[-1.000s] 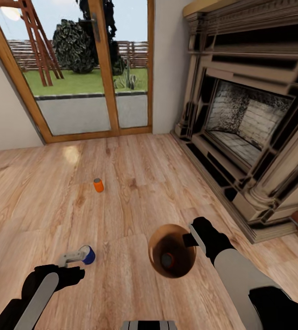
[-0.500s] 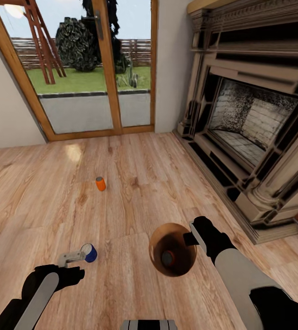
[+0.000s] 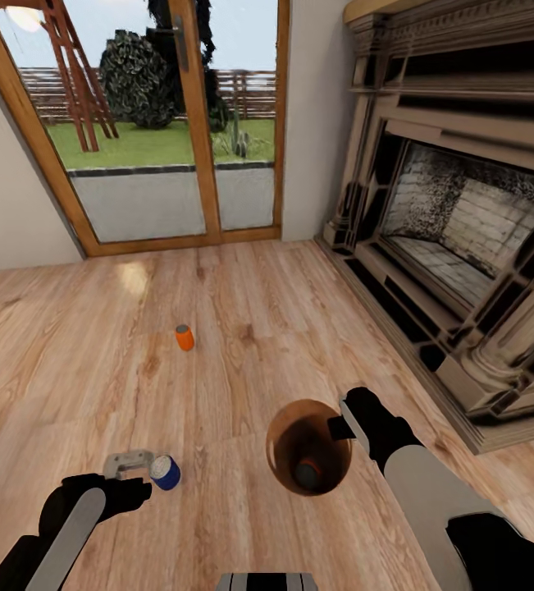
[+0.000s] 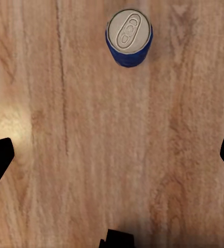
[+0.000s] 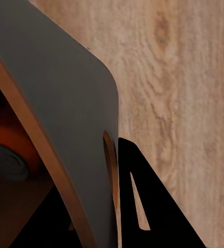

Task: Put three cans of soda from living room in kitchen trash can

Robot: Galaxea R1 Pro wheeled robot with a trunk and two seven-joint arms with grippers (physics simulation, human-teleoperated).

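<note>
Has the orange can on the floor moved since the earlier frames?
No. The orange can keeps its spot beside the dark knot in the floorboards; the whole view shifted, so the camera moved, not the can.

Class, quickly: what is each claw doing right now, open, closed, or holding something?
Left claw: open, empty; the blue can stands beside it on the floor.
Right claw: closed on the trash can rim.

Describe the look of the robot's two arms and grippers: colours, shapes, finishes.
Both arms have glossy black, rounded wrist housings with pale grey forearm panels. The left gripper has black fingers; the right gripper has a black finger with a pale inner edge. In the right wrist view a black triangular finger shows a slot cut-out.
</note>
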